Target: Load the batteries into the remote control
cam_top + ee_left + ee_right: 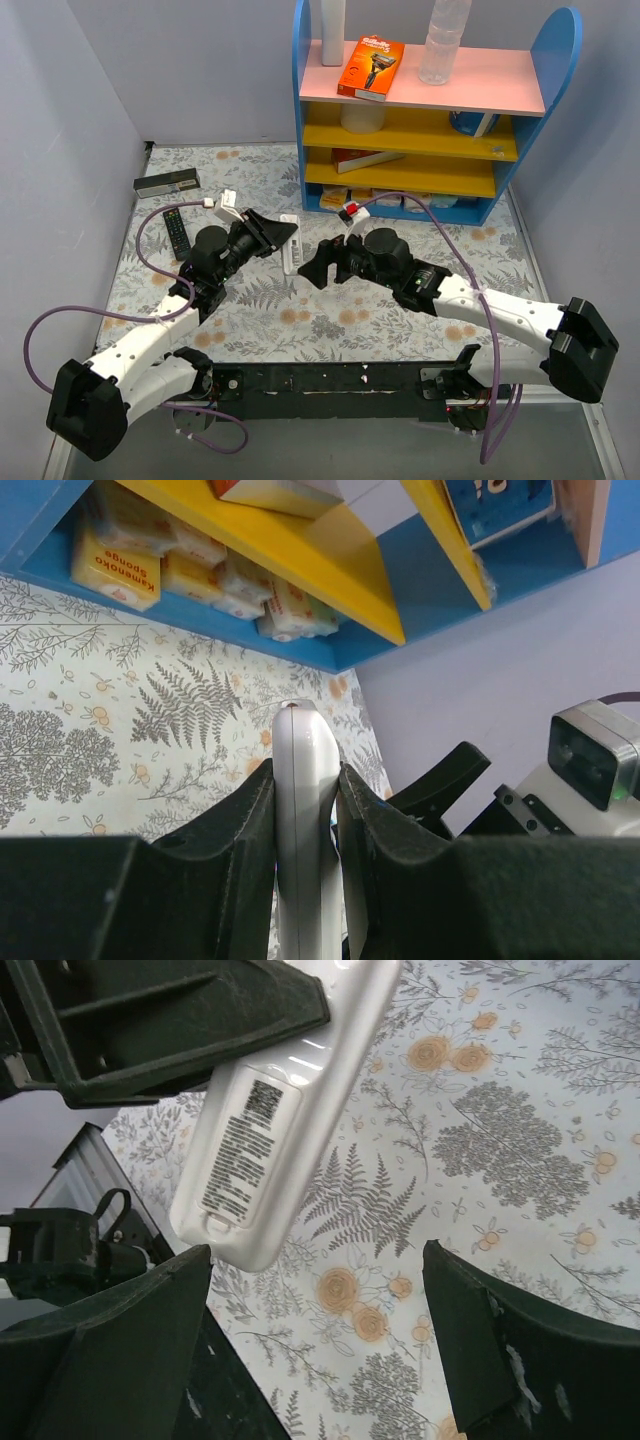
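White remote control [290, 256] at the centre of the top view, lifted off the floral desk [330, 320] and clamped by its broad faces. Seen edge-on in the left wrist view [300, 820], rounded end pointing up toward the middle of the frame. In the right wrist view [270, 1150], slanting from top centre down to the left, broad face with a block of fine print turned to the camera.

Pinched at its broad faces by the left gripper [285, 236], narrow, both black fingers [250, 820] pressed flat against the white shell; same gripper visible as a dark mass in the upper left of the right wrist view [170, 1020].

Just right of the remote control in the top view, the right gripper [325, 262]: spread wide, holding nothing, fingers [130, 1330] at the lower corners of its own view, just below the remote control's lower end, apart from it.

Farther out, at left in the top view, a black remote [177, 232] on the desk and a dark flat box [167, 182] above it. At top, a blue shelf unit [430, 130] carrying an orange razor box [371, 68] and a clear bottle [443, 40]. Yellow sponge packs [115, 565] on its lowest shelf, upper left of the left wrist view.
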{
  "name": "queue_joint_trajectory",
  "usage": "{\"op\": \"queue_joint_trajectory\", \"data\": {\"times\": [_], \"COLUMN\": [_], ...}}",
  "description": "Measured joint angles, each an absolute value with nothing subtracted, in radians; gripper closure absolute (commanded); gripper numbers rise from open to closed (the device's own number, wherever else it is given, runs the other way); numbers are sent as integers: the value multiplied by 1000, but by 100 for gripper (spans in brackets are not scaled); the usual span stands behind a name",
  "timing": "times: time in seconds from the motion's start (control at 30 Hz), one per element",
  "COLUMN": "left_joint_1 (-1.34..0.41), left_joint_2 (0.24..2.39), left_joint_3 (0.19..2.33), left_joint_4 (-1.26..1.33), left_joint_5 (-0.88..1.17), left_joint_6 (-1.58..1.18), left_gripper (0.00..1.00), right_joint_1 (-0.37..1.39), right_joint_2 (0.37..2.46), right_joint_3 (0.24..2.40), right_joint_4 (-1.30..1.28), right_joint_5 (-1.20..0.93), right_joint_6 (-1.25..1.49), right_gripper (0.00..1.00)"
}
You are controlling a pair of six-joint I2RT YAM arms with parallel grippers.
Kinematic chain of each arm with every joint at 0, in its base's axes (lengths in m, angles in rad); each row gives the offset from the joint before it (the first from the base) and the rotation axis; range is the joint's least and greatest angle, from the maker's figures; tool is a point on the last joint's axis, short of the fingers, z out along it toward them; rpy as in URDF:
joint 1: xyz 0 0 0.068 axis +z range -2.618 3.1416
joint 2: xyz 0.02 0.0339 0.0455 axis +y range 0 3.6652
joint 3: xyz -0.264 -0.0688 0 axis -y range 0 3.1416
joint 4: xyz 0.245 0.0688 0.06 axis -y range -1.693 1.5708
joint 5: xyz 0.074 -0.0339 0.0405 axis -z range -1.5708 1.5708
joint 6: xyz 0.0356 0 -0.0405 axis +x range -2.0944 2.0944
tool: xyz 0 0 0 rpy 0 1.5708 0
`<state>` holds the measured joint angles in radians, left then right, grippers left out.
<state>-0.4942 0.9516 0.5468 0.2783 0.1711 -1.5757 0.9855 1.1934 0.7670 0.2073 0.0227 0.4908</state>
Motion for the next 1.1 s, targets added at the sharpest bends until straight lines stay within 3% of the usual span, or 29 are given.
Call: {"op": "queue_joint_trajectory", "data": {"times": [0.3,0.5,0.6,0.67,0.7,0.73,0.8,0.97,1.1], "left_joint_1": [-525,-555,-577,-593,-597,-601,-602,-603,-603], "left_joint_2": [951,952,954,956,956,957,955,955,959], "left_joint_3": [547,547,547,547,547,547,547,557,588], "left_joint_4": [292,293,295,297,296,294,302,296,254], "left_joint_5": [91,63,53,43,39,32,28,29,62], "left_joint_6": [-1590,-1589,-1588,-1586,-1581,-1577,-1568,-1543,-1521], "left_gripper": [100,100,100,100,100,100,98,69,55], "right_joint_1": [1021,1023,1023,1023,1023,1023,1023,1021,1022], "right_joint_2": [1255,1316,1356,1371,1376,1378,1379,1376,1369], "right_joint_3": [877,940,953,954,954,958,963,969,969], "right_joint_4": [204,189,168,152,149,145,131,129,120], "right_joint_5": [25,44,60,70,68,72,88,87,81], "right_joint_6": [563,585,591,594,595,593,595,568,493], "right_gripper": [7,14,26,41,51,75,97,99,99]}}
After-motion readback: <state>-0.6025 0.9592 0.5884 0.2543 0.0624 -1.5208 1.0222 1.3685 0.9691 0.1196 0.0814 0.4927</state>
